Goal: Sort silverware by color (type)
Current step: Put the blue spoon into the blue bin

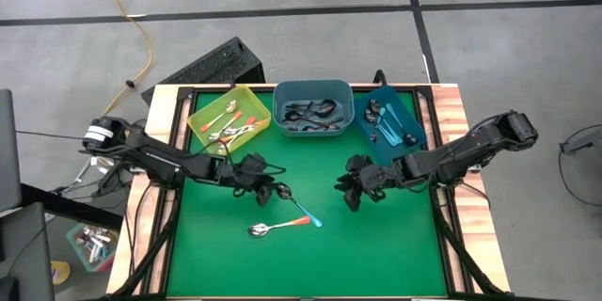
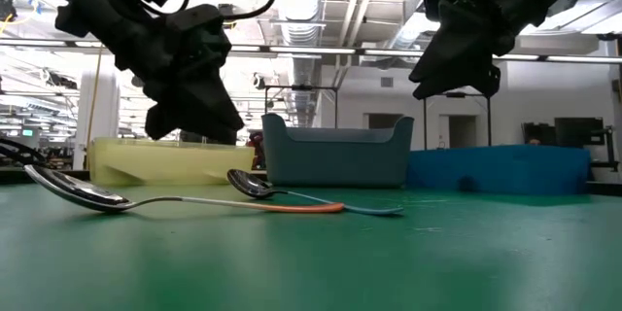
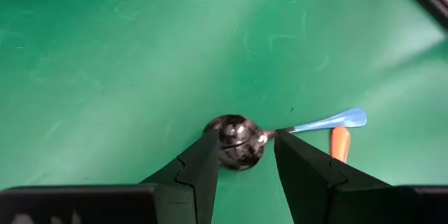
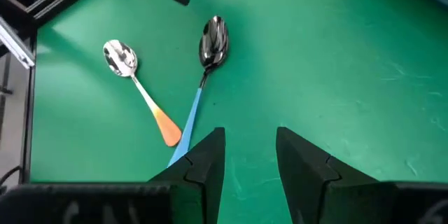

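Observation:
Two spoons lie flat on the green mat. The teal-blue-handled spoon has its bowl pointing toward the left arm. The orange-handled spoon lies beside it, and their handle ends nearly touch. My left gripper is open and hovers over the teal spoon's bowl, one finger on either side; the low view shows it above the mat. My right gripper is open and raised, to the right of both spoons.
Three bins stand along the mat's far edge: a yellow bin with orange-handled spoons, a grey-blue bin with dark metal ones, and a blue bin with teal-handled ones. Bare green mat lies toward the near edge.

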